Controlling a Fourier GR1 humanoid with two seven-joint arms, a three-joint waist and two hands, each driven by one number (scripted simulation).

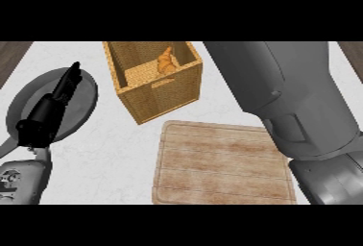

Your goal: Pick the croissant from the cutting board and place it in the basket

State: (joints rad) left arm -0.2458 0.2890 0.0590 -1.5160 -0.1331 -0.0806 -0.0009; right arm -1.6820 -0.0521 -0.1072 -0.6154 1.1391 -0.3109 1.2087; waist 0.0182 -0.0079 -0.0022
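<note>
Croissant (pixel 166 61) inside basket (pixel 164 98); cutting board (pixel 223 166) bare. Left hand (pixel 53 103) fingers straight, released, over grey pan (pixel 81 103). Right hand apparently out of view; fingers can't be judged.

Kitchen. Pale marble-look counter (pixel 120 144) with dark wood showing past its far corners. On it: wooden cutting board (pixel 223 163) at the near edge, woven basket (pixel 159 93) behind it holding a croissant (pixel 166 61), grey pan (pixel 78 103) toward the left edge.
</note>
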